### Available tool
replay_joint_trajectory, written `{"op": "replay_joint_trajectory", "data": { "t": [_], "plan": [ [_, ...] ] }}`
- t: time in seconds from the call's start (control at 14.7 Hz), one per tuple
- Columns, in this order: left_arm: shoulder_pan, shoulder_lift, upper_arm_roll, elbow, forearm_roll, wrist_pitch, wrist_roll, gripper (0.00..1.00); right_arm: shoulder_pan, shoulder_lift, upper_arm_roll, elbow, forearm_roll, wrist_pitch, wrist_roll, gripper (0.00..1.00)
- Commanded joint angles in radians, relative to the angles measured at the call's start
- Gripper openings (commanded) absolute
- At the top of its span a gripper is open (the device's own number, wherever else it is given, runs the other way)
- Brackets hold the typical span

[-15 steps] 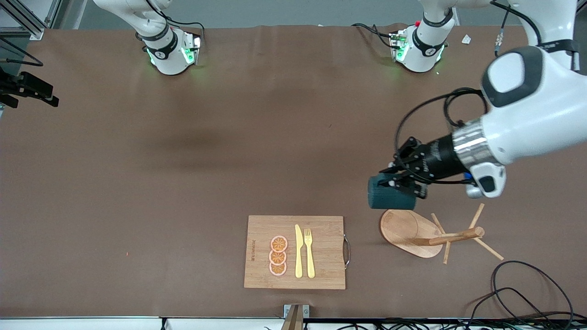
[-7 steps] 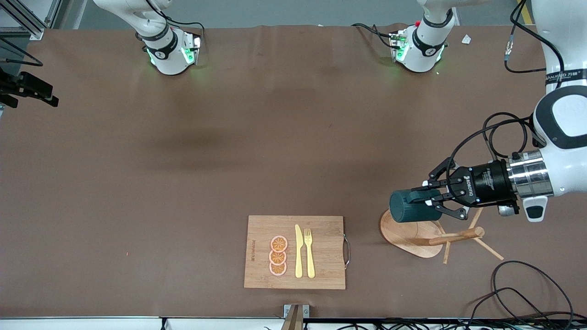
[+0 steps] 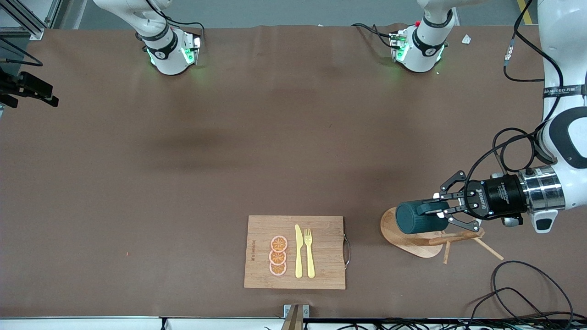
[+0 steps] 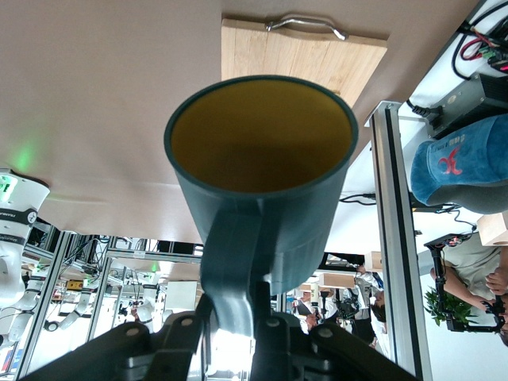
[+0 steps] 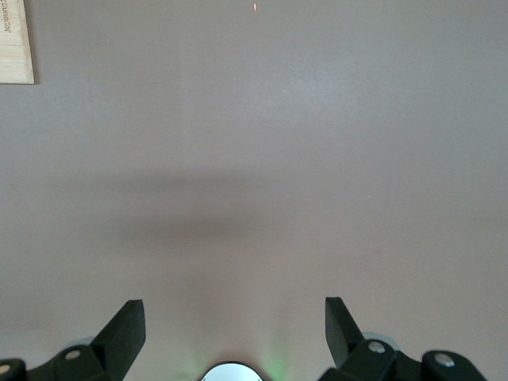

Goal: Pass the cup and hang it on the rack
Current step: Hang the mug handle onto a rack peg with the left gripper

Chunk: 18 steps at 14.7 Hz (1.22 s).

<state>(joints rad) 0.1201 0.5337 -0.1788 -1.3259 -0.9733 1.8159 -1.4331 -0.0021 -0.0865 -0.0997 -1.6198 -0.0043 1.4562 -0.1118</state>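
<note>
Left gripper [image 3: 438,211] fingers clamp the smooth teal cup [image 3: 415,218] — right gripper [image 5: 234,329] fingers spread.

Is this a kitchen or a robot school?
More like a robot lab, probably. Two robot arms are bolted to a brown table, cables trail along its edge, and the cutting board holds toy-looking food and cutlery.

- A wide table [image 3: 183,151] covered in a plain brown matte sheet carries everything.
- A rectangular light-wood cutting board [image 3: 321,229] with a metal handle lies at the table's 6 o'clock edge.
- A light wooden mug tree [image 3: 406,238] with an oval base stands at 3 o'clock of the board.
- Two white arm bases [image 3: 169,55] sit along the 12 o'clock edge.
- Looped black cables [image 3: 527,288] lie at 5 o'clock.
</note>
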Motion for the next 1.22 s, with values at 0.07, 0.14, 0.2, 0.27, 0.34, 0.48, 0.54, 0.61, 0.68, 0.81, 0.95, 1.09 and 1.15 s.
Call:
{"op": "replay_joint_trajectory", "data": {
  "t": [0.07, 0.14, 0.2, 0.27, 0.34, 0.48, 0.54, 0.61, 0.68, 0.81, 0.95, 1.09, 1.15],
  "plan": [
    [0.021, 0.028, -0.008, 0.016, -0.025, -0.003, 0.040, 0.00, 0.002, -0.033, 0.001, -0.034, -0.019, 0.007, 0.004, 1.00],
    [0.019, 0.029, -0.008, 0.016, -0.031, 0.002, 0.042, 0.00, 0.002, -0.033, 0.001, -0.034, -0.019, 0.006, 0.006, 1.00],
    [0.021, 0.034, -0.008, 0.016, -0.044, 0.009, 0.048, 0.00, 0.002, -0.033, 0.001, -0.034, -0.019, 0.006, 0.006, 1.00],
    [0.021, 0.037, -0.008, 0.017, -0.045, 0.010, 0.057, 0.00, 0.004, -0.033, 0.001, -0.034, -0.019, 0.007, 0.004, 1.00],
    [0.024, 0.037, -0.007, 0.016, -0.045, 0.010, 0.068, 0.00, 0.004, -0.033, 0.001, -0.034, -0.019, 0.006, 0.004, 1.00],
    [0.030, 0.043, -0.007, 0.016, -0.045, 0.010, 0.094, 0.00, 0.004, -0.033, 0.001, -0.034, -0.019, 0.006, 0.006, 1.00],
    [0.030, 0.043, -0.007, 0.016, -0.045, 0.010, 0.098, 0.00, 0.004, -0.033, 0.001, -0.034, -0.019, 0.006, 0.004, 1.00],
    [0.030, 0.048, -0.007, 0.016, -0.045, 0.011, 0.102, 0.00, 0.004, -0.033, 0.001, -0.034, -0.019, 0.006, 0.004, 1.00],
    [0.030, 0.057, -0.007, 0.022, -0.045, 0.016, 0.102, 0.00, 0.004, -0.033, 0.001, -0.034, -0.019, 0.006, 0.006, 1.00],
    [0.032, 0.072, -0.007, 0.046, -0.045, 0.017, 0.102, 0.00, 0.004, -0.033, 0.001, -0.034, -0.019, 0.007, 0.006, 1.00],
    [0.039, 0.078, -0.007, 0.048, -0.045, 0.025, 0.115, 0.00, 0.004, -0.033, 0.001, -0.034, -0.019, 0.006, 0.006, 1.00],
    [0.061, 0.081, -0.007, 0.048, -0.045, 0.025, 0.129, 0.00, 0.004, -0.033, 0.001, -0.034, -0.017, 0.006, 0.006, 1.00],
    [0.078, 0.086, -0.008, 0.048, -0.047, 0.025, 0.131, 0.00, 0.004, -0.032, 0.001, -0.034, -0.017, 0.006, 0.006, 1.00]
  ]
}}
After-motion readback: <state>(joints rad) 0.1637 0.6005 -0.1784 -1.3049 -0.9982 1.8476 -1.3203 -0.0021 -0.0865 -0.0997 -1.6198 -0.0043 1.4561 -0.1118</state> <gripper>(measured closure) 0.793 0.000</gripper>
